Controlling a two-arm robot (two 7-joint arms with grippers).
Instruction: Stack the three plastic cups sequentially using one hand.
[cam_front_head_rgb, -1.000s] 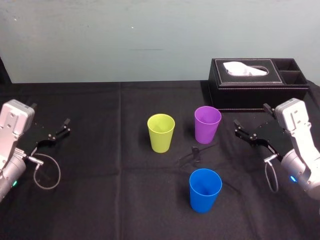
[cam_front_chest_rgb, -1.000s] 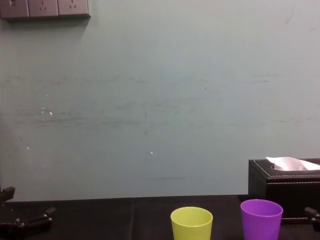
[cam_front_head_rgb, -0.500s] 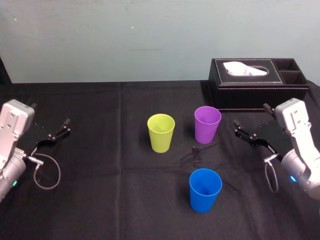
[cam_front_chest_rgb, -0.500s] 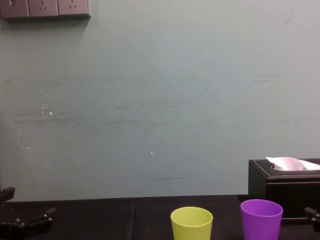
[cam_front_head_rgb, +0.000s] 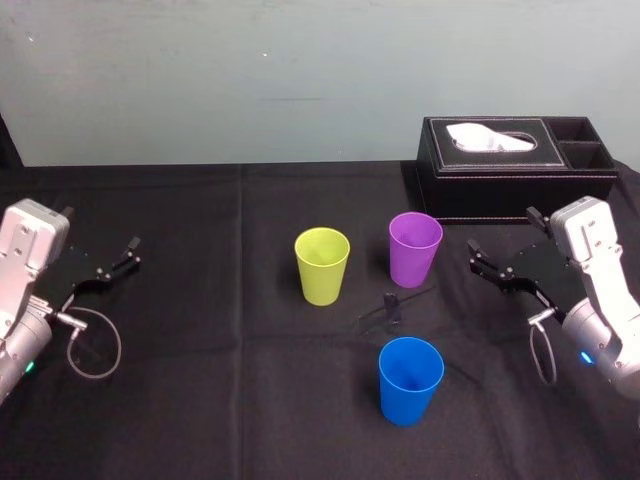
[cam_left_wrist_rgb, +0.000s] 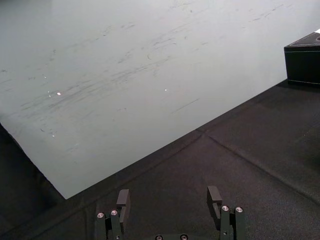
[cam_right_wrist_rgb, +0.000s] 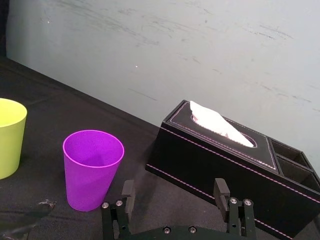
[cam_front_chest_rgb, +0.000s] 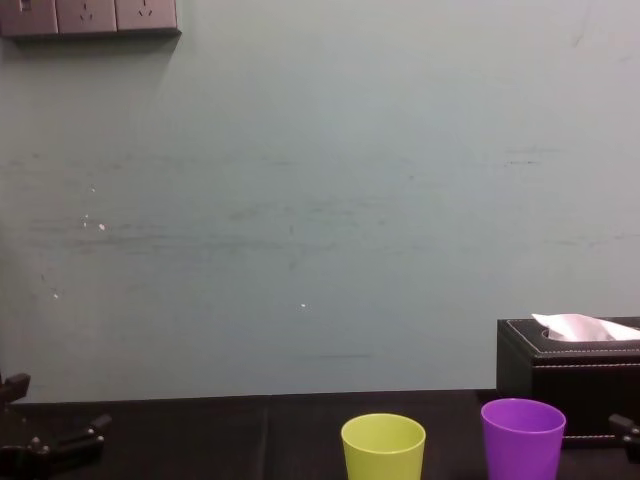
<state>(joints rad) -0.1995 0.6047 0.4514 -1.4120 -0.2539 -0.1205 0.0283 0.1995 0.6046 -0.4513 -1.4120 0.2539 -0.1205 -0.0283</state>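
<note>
Three plastic cups stand upright and apart on the black cloth. The yellow-green cup (cam_front_head_rgb: 322, 264) is at the centre, the purple cup (cam_front_head_rgb: 414, 248) just to its right, and the blue cup (cam_front_head_rgb: 410, 379) nearer to me. My right gripper (cam_front_head_rgb: 501, 232) hovers open to the right of the purple cup, with nothing between its fingers. In the right wrist view, the right gripper (cam_right_wrist_rgb: 173, 192) faces the black tissue box, with the purple cup (cam_right_wrist_rgb: 92, 167) and the yellow-green cup (cam_right_wrist_rgb: 10, 135) off to the left. My left gripper (cam_front_head_rgb: 100, 228) rests open at the far left, well away from the cups.
A black tissue box (cam_front_head_rgb: 515, 168) with side compartments stands at the back right, behind the right gripper. A small dark object (cam_front_head_rgb: 387, 308) lies on the cloth between the purple and blue cups. A pale wall (cam_front_chest_rgb: 320, 200) rises behind the table.
</note>
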